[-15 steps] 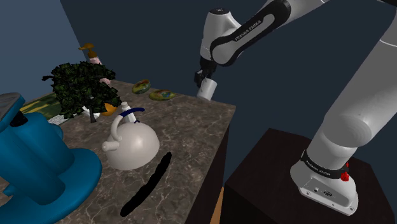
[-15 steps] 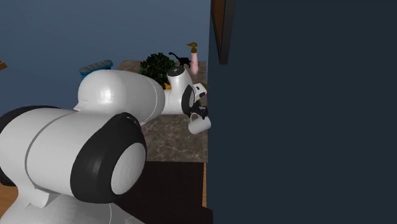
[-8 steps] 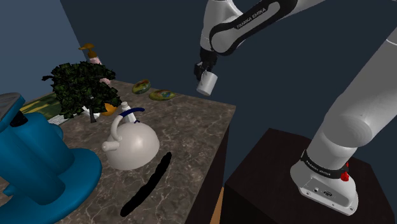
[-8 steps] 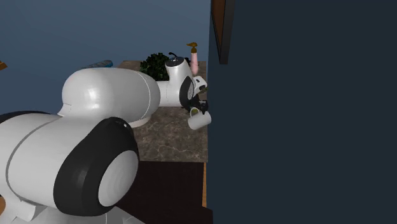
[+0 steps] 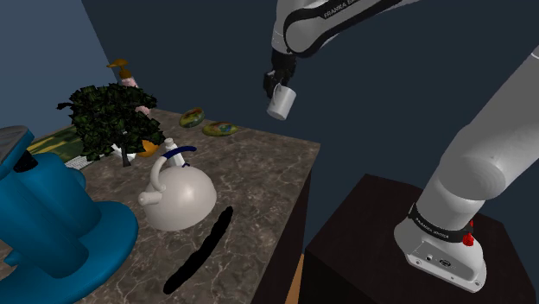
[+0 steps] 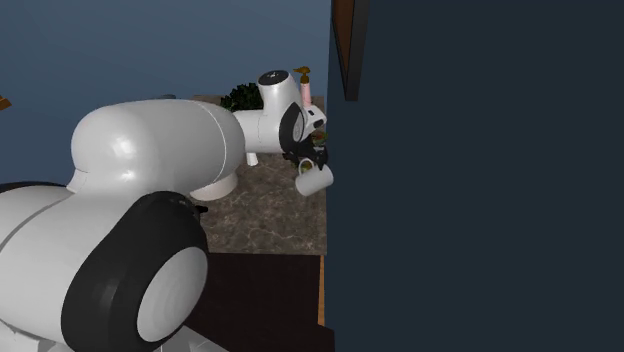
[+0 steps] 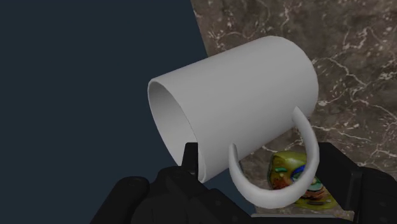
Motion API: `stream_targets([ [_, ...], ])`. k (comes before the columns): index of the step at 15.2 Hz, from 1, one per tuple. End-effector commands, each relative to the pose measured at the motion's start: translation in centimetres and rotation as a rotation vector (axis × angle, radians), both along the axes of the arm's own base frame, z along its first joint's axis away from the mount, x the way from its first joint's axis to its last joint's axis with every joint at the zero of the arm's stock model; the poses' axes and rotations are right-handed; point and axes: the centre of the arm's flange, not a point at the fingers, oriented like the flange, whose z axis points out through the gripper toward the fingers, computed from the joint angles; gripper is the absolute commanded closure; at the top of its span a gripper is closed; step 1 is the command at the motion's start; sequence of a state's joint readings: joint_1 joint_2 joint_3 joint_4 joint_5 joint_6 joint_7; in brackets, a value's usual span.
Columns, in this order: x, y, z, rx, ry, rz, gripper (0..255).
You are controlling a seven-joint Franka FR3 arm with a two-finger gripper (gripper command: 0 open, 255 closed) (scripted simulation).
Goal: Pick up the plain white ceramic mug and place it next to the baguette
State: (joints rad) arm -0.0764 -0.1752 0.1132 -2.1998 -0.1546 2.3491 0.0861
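The tool [image 5: 278, 85] is clamped on the rim of the single white mug [image 5: 281, 104], which hangs slightly tilted in the air above the far corner of the counter [image 5: 259, 173]. Nearest below the tool lie two small greenish dishes [image 5: 220, 129]. Farther off stands one white kettle [image 5: 177, 194]. Just past it lies one long black shape, likely the baguette [image 5: 199, 250], well apart from the tool, with its long axis pointing roughly back toward it. The carry should run that way and down.

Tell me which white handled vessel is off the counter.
The plain white mug, clasped by the black gripper in mid-air; the round white kettle sits on the marbled counter.
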Motion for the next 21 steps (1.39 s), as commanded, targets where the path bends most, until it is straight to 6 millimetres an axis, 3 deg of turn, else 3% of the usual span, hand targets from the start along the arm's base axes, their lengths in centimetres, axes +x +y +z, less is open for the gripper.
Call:
stream_targets([
  [1, 0.0, 0.1, 1.0, 0.000, 0.000, 0.000, 255],
  [21, 0.0, 0.1, 11.2, 0.000, 0.000, 0.000, 255],
])
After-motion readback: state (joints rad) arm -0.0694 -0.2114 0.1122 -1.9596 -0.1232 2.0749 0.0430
